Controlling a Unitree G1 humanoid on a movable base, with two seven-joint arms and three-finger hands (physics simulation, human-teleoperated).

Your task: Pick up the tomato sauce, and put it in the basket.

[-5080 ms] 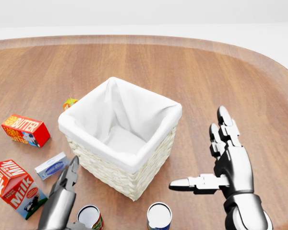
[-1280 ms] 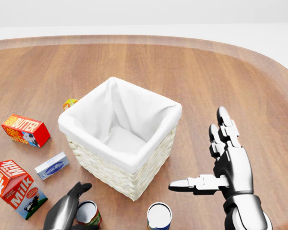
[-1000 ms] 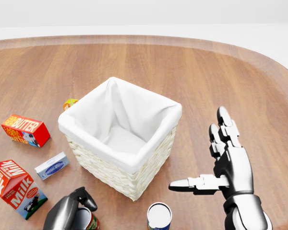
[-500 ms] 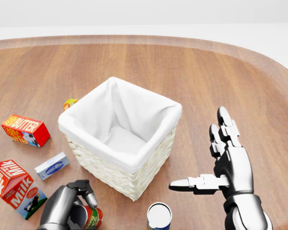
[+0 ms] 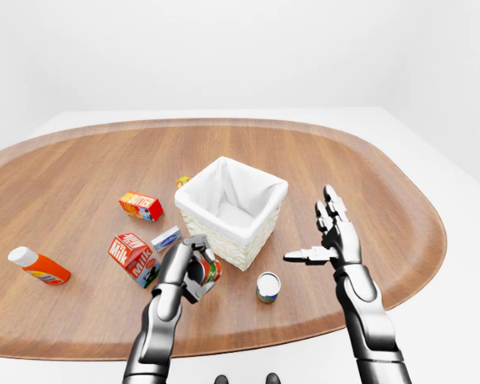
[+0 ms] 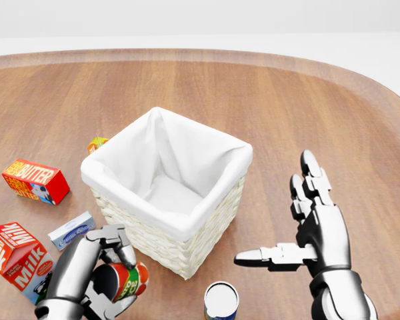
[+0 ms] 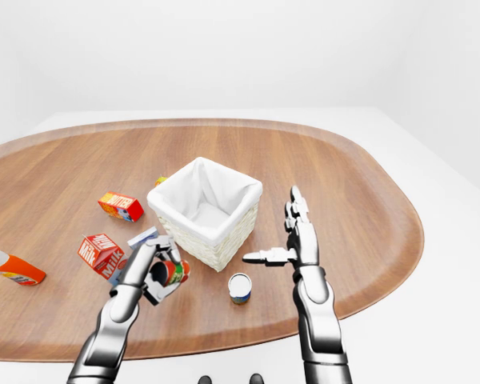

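Observation:
The tomato sauce can point(image 6: 128, 283), red and green, lies tilted in my left hand point(image 6: 110, 270), whose fingers are closed round it, lifted a little off the wooden table at the lower left of the head view. The can is just left of the near corner of the wicker basket point(image 6: 187, 257) with its white liner, which stands at the middle of the table. My right hand point(image 6: 305, 230) is open and empty, held upright to the right of the basket.
A second can point(image 6: 221, 300) with a white top stands below the basket. A milk carton point(image 6: 17, 260), a small blue-white box point(image 6: 72, 230), a butter box point(image 6: 37, 180) and a small orange item point(image 6: 97, 143) lie left of the basket. An orange bottle point(image 5: 38, 266) lies at far left.
My left hand came down onto the red-green can, closed its fingers round it and raised it, tilting it onto its side. The right hand and the basket have not moved.

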